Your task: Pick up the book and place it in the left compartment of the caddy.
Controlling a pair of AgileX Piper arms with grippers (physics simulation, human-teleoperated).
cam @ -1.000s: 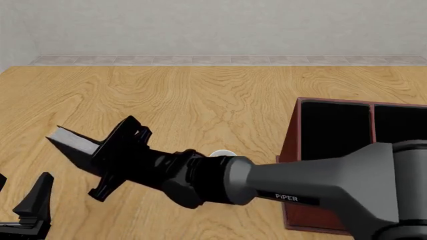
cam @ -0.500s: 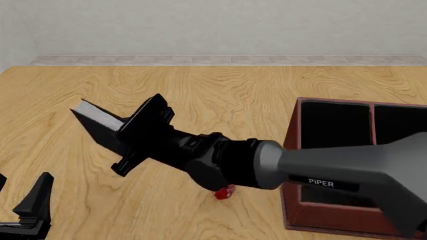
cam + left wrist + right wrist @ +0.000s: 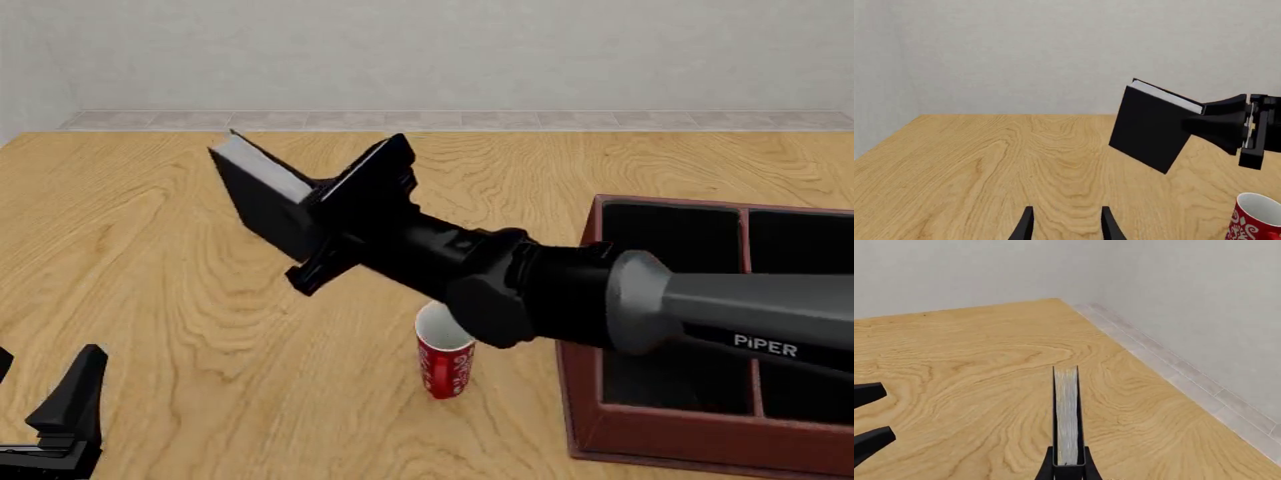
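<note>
My right gripper (image 3: 324, 228) is clamped on the book (image 3: 263, 205), holding it in the air clear of the table (image 3: 160, 300), its long axis running out ahead of my fingers. The caddy (image 3: 594, 300) lies back toward my own base and to my right, its left compartment (image 3: 667, 265) nearest (the mug (image 3: 445, 355) stands between). My left gripper (image 3: 1066, 225) sits idle, jaws apart and empty.
</note>
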